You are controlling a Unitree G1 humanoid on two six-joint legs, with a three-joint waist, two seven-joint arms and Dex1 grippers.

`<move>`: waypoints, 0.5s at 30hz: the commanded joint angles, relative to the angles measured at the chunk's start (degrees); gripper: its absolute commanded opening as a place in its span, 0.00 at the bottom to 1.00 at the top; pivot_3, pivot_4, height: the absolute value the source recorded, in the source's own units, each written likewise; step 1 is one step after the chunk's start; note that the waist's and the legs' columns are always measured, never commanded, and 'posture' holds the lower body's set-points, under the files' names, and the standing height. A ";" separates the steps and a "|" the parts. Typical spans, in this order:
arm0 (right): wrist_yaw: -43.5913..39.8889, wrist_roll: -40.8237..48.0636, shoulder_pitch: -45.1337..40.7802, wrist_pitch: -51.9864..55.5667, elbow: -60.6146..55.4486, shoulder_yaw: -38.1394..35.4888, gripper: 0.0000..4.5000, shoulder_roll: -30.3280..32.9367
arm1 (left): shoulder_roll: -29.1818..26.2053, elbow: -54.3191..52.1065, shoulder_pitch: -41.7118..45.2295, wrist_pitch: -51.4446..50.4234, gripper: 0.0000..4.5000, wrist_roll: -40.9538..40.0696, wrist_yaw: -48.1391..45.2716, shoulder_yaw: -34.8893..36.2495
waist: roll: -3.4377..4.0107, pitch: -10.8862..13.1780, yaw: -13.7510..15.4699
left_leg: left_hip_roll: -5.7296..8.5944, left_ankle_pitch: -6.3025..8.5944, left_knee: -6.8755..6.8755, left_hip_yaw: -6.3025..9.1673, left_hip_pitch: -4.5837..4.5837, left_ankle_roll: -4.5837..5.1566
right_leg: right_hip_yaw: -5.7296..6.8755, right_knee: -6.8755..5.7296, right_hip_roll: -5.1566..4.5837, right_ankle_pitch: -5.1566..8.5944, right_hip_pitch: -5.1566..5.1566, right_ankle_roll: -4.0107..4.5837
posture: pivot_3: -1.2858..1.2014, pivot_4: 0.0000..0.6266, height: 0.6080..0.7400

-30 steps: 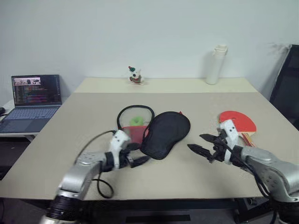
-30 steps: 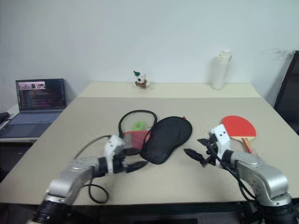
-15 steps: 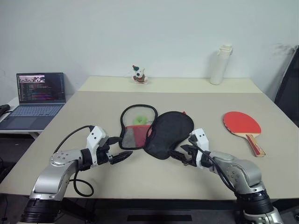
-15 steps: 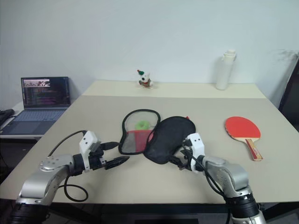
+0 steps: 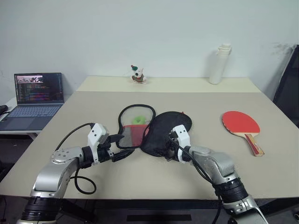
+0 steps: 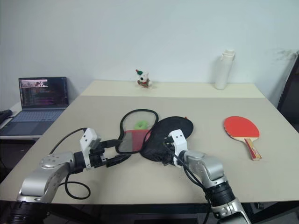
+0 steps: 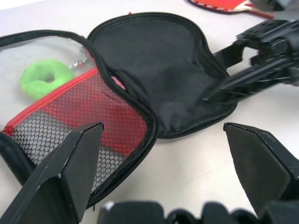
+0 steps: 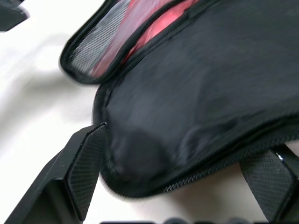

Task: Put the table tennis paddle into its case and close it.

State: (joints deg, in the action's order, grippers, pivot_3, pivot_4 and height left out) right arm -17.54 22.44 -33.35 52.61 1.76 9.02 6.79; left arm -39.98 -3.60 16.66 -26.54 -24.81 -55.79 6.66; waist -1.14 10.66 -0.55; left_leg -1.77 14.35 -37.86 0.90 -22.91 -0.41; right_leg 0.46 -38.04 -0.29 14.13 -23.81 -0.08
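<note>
- Head views: the case (image 5: 154,130) lies unzipped on the table (image 5: 93,107), its black half folded out beside the red mesh half. A green ring (image 5: 137,120) sits inside the mesh half. The paddle (image 5: 240,125) lies flat, well to the right of the case and outside it. The left gripper (image 5: 117,147) hovers just left of the case, fingers spread wide. The right gripper (image 5: 164,148) is at the case's near edge.
- Left wrist view: both left fingers (image 7: 70,172) stand wide apart, nothing between them. The case (image 7: 159,79) gapes ahead, the ring (image 7: 43,78) in its mesh half. The right gripper (image 7: 224,91) touches the black half's edge.
- Right wrist view: its fingers (image 8: 77,168) straddle the black half's (image 8: 210,84) near end, wide and not clamped.
</note>
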 commanded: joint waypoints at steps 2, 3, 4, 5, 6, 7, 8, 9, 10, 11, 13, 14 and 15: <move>4.47 2.22 -2.20 1.73 1.99 -9.24 0.64 -2.72 | -0.83 -4.10 1.26 -0.90 1.00 -1.81 -0.14 0.98 | 0.00 0.00 0.02 | 0.00 0.00 0.00 0.00 0.00 0.00 | -0.02 0.00 -0.01 0.00 0.00 0.00 | 0.52 0.24 1.00; 5.67 3.46 -2.49 3.05 2.59 -11.88 0.56 -3.75 | -0.84 -4.37 1.39 -1.00 1.00 -1.85 -0.17 0.86 | 0.00 0.00 0.02 | 0.00 0.00 0.00 0.01 0.00 0.00 | -0.02 -0.01 -0.01 0.00 0.00 0.00 | 0.52 0.24 1.00; 6.54 4.55 -2.80 4.28 2.94 -14.12 0.48 -4.39 | -0.87 -4.77 1.52 -1.11 1.00 -1.92 -0.29 0.58 | 0.00 0.00 0.01 | 0.00 0.00 0.00 0.02 0.00 0.00 | -0.02 -0.01 -0.01 -0.01 0.00 0.01 | 0.52 0.24 1.00; 7.01 5.13 -3.05 5.28 3.04 -15.61 0.42 -4.57 | -0.86 -5.16 1.70 -1.23 1.00 -2.01 -0.41 0.28 | 0.00 0.00 0.01 | -0.01 0.00 0.00 0.02 0.01 0.00 | -0.03 -0.03 -0.01 -0.02 0.00 0.04 | 0.52 0.24 1.00; 7.36 5.87 -3.18 6.50 2.77 -17.09 0.33 -4.53 | -0.82 -5.76 1.94 -1.53 1.00 -2.27 -0.61 -0.04 | 0.01 0.00 0.01 | -0.01 0.00 0.00 0.02 0.01 0.00 | -0.03 -0.03 -0.01 -0.03 0.00 0.04 | 0.52 0.24 1.00; 7.43 6.77 -3.13 8.13 1.97 -18.47 0.27 -3.97 | -0.79 -6.54 2.37 -1.87 1.00 -2.50 -1.00 -0.60 | 0.01 0.01 0.02 | -0.01 0.00 0.01 0.02 0.00 0.00 | -0.02 -0.02 -0.01 -0.02 0.00 0.05 | 0.52 0.24 1.00; 7.51 7.36 -3.07 9.33 1.31 -19.37 0.18 -3.63 | -0.79 -7.07 2.64 -2.11 1.00 -2.67 -1.27 -0.95 | 0.01 0.01 0.06 | -0.01 0.00 0.01 0.02 0.00 0.00 | -0.01 -0.02 -0.01 -0.03 0.00 0.05 | 0.52 0.24 1.00; 7.58 7.91 -2.97 10.47 0.68 -20.12 0.11 -3.32 | -0.79 -7.43 2.93 -2.30 1.00 -2.81 -1.42 -1.23 | 0.01 0.01 0.06 | 0.00 0.00 0.01 0.01 0.00 0.00 | 0.00 -0.02 -0.01 -0.02 0.00 0.04 | 0.52 0.24 1.00; 7.58 8.37 -2.78 11.41 0.04 -20.56 0.03 -2.97 | -0.76 -7.65 3.22 -2.46 1.00 -2.94 -1.52 -1.44 | 0.01 0.01 0.05 | 0.01 0.00 0.01 -0.01 0.00 0.00 | -0.02 -0.01 -0.01 -0.02 0.00 0.04 | 0.52 0.24 1.00; 7.31 8.68 -2.36 12.42 -0.79 -20.75 0.01 -2.31 | -0.66 -7.75 3.71 -2.58 1.00 -3.03 -1.62 -1.72 | 0.02 0.01 0.00 | 0.02 0.00 0.01 -0.02 0.00 0.00 | -0.02 -0.01 -0.01 -0.02 0.00 0.03 | 0.52 0.24 1.00; 6.43 9.49 -0.89 14.78 -3.03 -21.43 0.01 0.02 | -0.45 -7.71 5.09 -2.51 1.00 -2.97 -2.32 -2.94 | 0.02 0.01 -0.12 | 0.02 0.00 0.01 -0.03 0.01 0.00 | -0.06 -0.02 -0.01 -0.01 0.00 0.03 | 0.52 0.24 1.00; 6.17 9.74 -0.27 15.72 -3.95 -21.86 0.01 1.18 | -0.36 -7.59 5.67 -2.45 1.00 -2.90 -2.75 -3.53 | 0.04 0.02 -0.27 | 0.04 0.00 0.02 -0.04 0.01 0.00 | -0.04 -0.01 0.01 0.00 -0.01 0.01 | 0.52 0.24 1.00; 5.86 10.00 0.29 16.57 -4.74 -22.28 0.01 2.50 | -0.31 -7.38 6.21 -2.34 1.00 -2.75 -3.21 -4.21 | 0.04 0.02 -0.15 | 0.04 0.00 0.02 -0.05 -0.04 0.00 | 0.03 0.00 0.04 0.00 -0.02 0.01 | 0.52 0.24 1.00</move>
State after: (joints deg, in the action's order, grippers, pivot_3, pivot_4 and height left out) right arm -10.98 31.01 -33.34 68.02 0.23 -11.40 7.73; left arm -40.01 -9.26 21.43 -29.51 -26.95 -58.16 2.89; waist -1.10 10.69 -0.70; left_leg -1.73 14.35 -37.84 0.83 -22.96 -0.41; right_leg 0.49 -38.03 -0.25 14.14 -23.82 -0.07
